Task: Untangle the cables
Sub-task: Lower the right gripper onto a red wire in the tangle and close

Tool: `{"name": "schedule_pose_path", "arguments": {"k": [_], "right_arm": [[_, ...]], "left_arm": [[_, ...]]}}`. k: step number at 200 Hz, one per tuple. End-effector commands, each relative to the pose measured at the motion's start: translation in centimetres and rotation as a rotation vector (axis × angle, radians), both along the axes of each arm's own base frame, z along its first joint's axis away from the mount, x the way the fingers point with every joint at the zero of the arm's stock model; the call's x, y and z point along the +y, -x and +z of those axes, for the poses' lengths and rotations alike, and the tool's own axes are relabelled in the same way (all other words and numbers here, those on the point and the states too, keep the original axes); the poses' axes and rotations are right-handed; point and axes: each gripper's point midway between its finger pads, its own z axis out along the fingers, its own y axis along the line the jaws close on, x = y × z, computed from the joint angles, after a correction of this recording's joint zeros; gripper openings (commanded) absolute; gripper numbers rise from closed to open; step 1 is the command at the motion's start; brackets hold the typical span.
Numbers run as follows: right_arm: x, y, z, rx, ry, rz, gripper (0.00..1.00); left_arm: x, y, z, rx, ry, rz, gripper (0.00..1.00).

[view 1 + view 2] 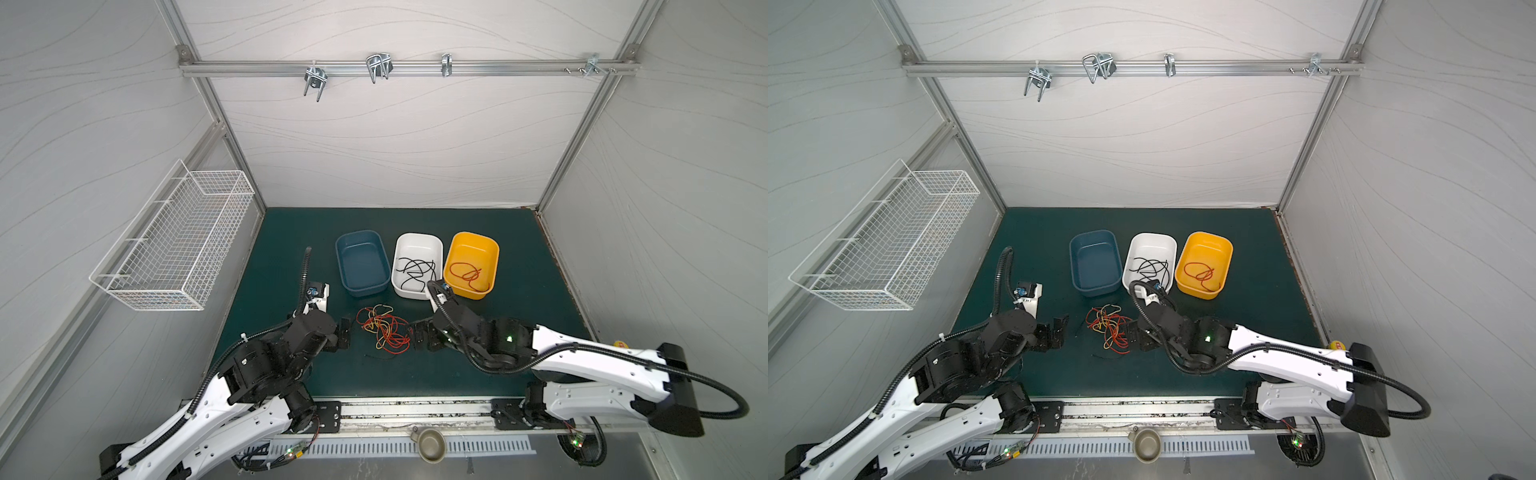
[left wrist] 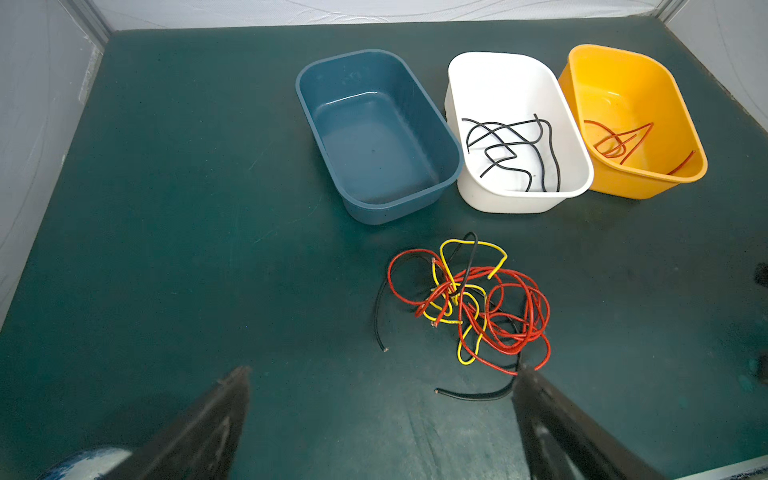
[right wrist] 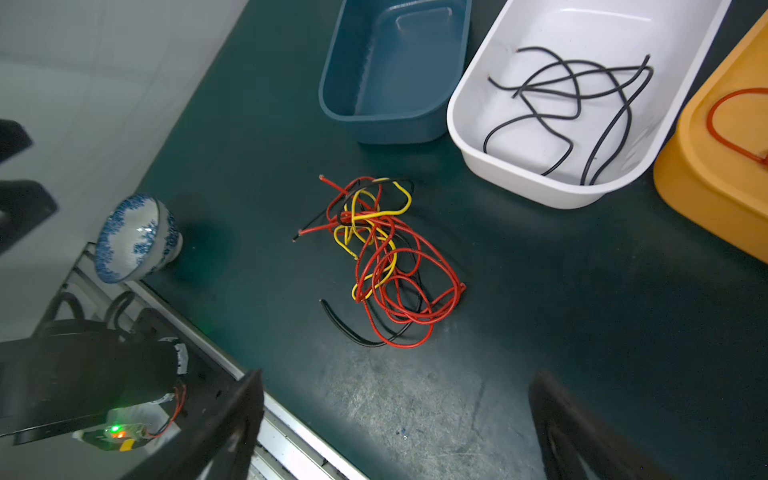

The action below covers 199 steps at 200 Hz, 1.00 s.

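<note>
A tangle of red, yellow and black cables (image 1: 384, 332) (image 1: 1108, 330) (image 2: 469, 307) (image 3: 386, 266) lies on the green mat in front of three tubs. My left gripper (image 1: 345, 332) (image 2: 382, 374) stands open just left of the tangle, holding nothing. Its fingertips (image 2: 536, 395) are raised, clear of the tangle. On the tangle's right, my right gripper (image 1: 417, 336) (image 3: 399, 378) is open and empty too. Black cables (image 1: 417, 270) lie in the white tub (image 1: 419, 236). A red cable (image 1: 467, 272) lies in the yellow tub (image 1: 473, 237).
A blue tub (image 1: 357, 235) with nothing in it stands left of the white one. A white wire basket (image 1: 178, 245) hangs on the left wall. A small bowl (image 1: 430, 442) sits at the front rail. A blue-patterned bowl (image 3: 133, 239) shows at the mat's edge.
</note>
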Motion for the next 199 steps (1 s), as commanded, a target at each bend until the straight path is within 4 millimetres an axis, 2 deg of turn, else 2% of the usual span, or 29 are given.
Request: {"name": "schedule_pose_path", "arguments": {"k": [1,28,64,115,156,186,199], "right_arm": [[2.0,-0.4,0.2,0.014,-0.015,-0.025,0.99],[3.6,0.1,-2.0,0.075,0.017,-0.024,0.97],[6.0,0.4,-4.2,0.131,-0.004,-0.005,0.78],[7.8,0.0,-7.1,0.181,0.041,-0.022,0.66],[7.8,-0.8,-9.0,0.208,0.083,-0.060,0.46],[7.7,-1.1,-10.4,0.247,0.092,-0.075,0.41],[7.6,-1.2,-10.5,0.246,0.101,-0.075,0.34]], "left_arm": [[-0.2,-0.4,0.6,-0.019,0.017,0.017,0.99],[-0.2,-0.3,0.6,-0.017,0.016,0.015,0.99],[0.0,-0.3,0.7,-0.026,0.026,0.016,0.99],[-0.2,-0.2,0.7,-0.022,0.029,0.006,0.99],[-0.4,-0.1,0.7,-0.021,0.033,-0.006,0.99],[-0.6,0.0,0.6,-0.018,0.036,-0.016,0.99],[-0.7,0.0,0.6,-0.014,0.034,-0.021,0.99]]}}
